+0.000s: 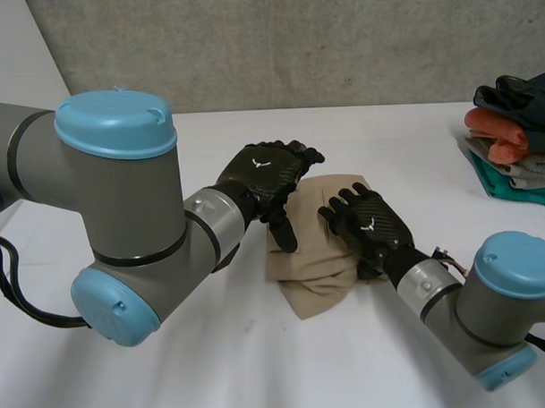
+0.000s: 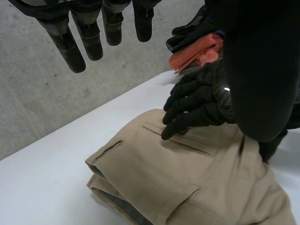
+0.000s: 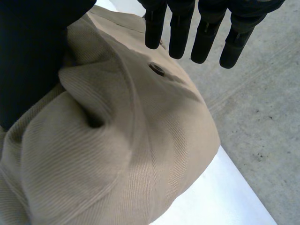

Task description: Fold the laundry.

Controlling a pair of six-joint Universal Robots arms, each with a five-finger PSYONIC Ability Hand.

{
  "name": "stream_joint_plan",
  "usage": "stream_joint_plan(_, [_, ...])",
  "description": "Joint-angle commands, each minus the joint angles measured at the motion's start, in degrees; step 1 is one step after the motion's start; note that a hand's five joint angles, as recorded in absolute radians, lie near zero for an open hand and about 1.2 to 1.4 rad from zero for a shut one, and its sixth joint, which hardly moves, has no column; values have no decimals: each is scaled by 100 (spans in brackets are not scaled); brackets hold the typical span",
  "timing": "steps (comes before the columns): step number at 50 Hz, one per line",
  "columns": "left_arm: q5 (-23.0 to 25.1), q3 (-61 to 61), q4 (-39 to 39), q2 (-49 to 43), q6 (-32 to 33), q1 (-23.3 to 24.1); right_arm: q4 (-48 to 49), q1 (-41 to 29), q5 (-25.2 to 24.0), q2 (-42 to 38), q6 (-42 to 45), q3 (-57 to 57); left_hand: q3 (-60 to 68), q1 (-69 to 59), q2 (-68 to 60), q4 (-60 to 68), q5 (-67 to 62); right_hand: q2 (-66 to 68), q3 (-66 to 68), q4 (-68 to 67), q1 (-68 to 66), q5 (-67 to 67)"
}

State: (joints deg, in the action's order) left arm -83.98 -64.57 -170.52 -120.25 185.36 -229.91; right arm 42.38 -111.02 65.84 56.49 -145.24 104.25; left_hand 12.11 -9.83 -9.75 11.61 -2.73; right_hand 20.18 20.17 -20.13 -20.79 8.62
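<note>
Folded beige trousers point(image 1: 315, 261) lie as a thick bundle in the middle of the white table point(image 1: 260, 370). My left hand point(image 1: 267, 173) hovers over the bundle's far left edge, open, fingers straight and thumb pointing down over the cloth. My right hand point(image 1: 370, 220) rests on the bundle's right side, open, its fingertips touching the fabric. In the left wrist view my left hand's fingers point(image 2: 93, 33) hang above the trousers point(image 2: 187, 173), and the right hand point(image 2: 201, 101) presses near a pocket seam. In the right wrist view straight fingers point(image 3: 201, 33) stand over the trousers point(image 3: 117, 140), close to a metal button point(image 3: 157, 69).
A stack of folded clothes point(image 1: 517, 142), orange, dark and teal, sits at the table's far right edge, also seen as the clothes stack point(image 2: 197, 51) beyond the right hand. A grey concrete wall point(image 1: 294, 42) runs behind the table. My left arm's elbow point(image 1: 122, 254) looms at the front left.
</note>
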Motion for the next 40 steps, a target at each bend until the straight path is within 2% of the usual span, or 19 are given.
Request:
stream_joint_plan(1, [4,-73,-7,54,0,-1,-28,-60,200,-330,-293,-597,12,-240,-249,62,50,2008,2009,-2013,-1947,2163])
stream_joint_plan(3, [4,-82,-7,63,0,-1,-37,-69,315,-392,-329,-729,-5,-224,-232,45,66,3490,3491,-3495,-3429,3645])
stream_joint_plan(4, [-4,-82,-7,72,0,-1,-46,-60,498,-410,-373,-878,12,-240,-249,62,50,5797,5798,-5802,-5736,5952])
stream_joint_plan(5, [-5,-82,-7,81,0,-1,-55,-60,613,-402,-382,-949,-5,-224,-232,45,66,5980,5982,-5985,-5919,6136])
stream_joint_plan(9, [4,-117,-7,168,0,-10,-55,-25,1053,-331,-531,-1336,12,-240,-249,62,50,5982,5983,-5987,-5921,6138])
stream_joint_plan(12, [4,-117,-7,247,0,-10,-159,-7,1151,-235,-628,-1748,12,-240,-249,62,50,5982,5983,-5987,-5921,6138])
stream_joint_plan(19, [13,-100,-60,423,0,-10,-853,247,791,-50,-1049,-2654,-5,-224,-232,45,66,5982,5983,-5987,-5921,6138])
stream_joint_plan(21, [13,-100,-104,441,0,-10,-1144,379,571,-32,-1348,-2979,-5,-224,-232,45,66,5982,5983,-5987,-5921,6138])
stream_joint_plan(24, [13,-100,-174,476,0,-10,-1285,476,491,-32,-1690,-3496,12,-240,-249,62,50,5982,5983,-5987,-5921,6138])
stream_joint_plan(30, [22,-3,-315,485,0,-10,-1206,792,553,-41,-2078,-4473,12,-240,-249,62,50,5982,5983,-5987,-5921,6138])
stream_joint_plan(34, [31,85,-359,476,0,43,-969,1284,571,-173,-2280,-5202,12,-240,-249,62,50,5982,5983,-5987,-5921,6138])
stream_joint_plan(40, [31,111,-359,511,0,131,-653,2048,439,-682,-3184,-6222,12,-240,-249,62,50,5982,5983,-5987,-5921,6138])
